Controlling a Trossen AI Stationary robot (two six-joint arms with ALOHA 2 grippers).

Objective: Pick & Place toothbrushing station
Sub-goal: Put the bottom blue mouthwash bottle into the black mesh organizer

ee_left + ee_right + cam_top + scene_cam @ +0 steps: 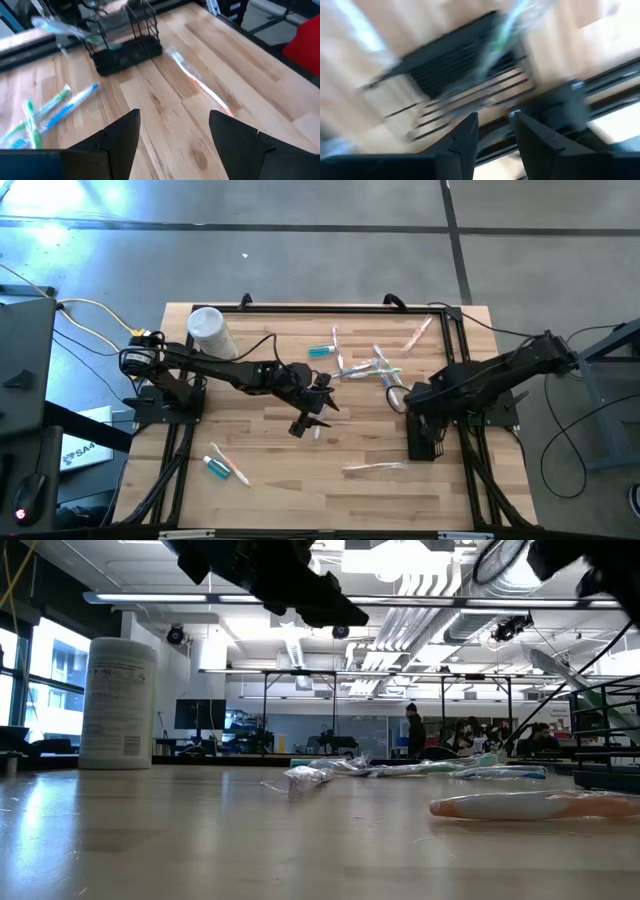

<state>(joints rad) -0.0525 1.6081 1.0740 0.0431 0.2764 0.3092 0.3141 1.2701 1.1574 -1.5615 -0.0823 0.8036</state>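
From above, a pale wooden tabletop (300,480) sits on grey concrete floor; a white canister (211,332) stands at its far left. Wrapped toothbrushes (375,368) lie scattered mid-table, a teal toothpaste tube (216,468) near the front left. The black mesh holder (424,436) lies at the right, under the right gripper (432,442). The left gripper (312,415) hangs over the centre.

At table height, an orange-handled toothbrush (520,805) lies in the foreground before a bright, open hall with people behind.

The left wrist camera shows its jaws spread wide, empty.

The right wrist camera shows jaws part-open above the holder, a green toothbrush (500,35) angled over it; whether they pinch anything cannot be told.
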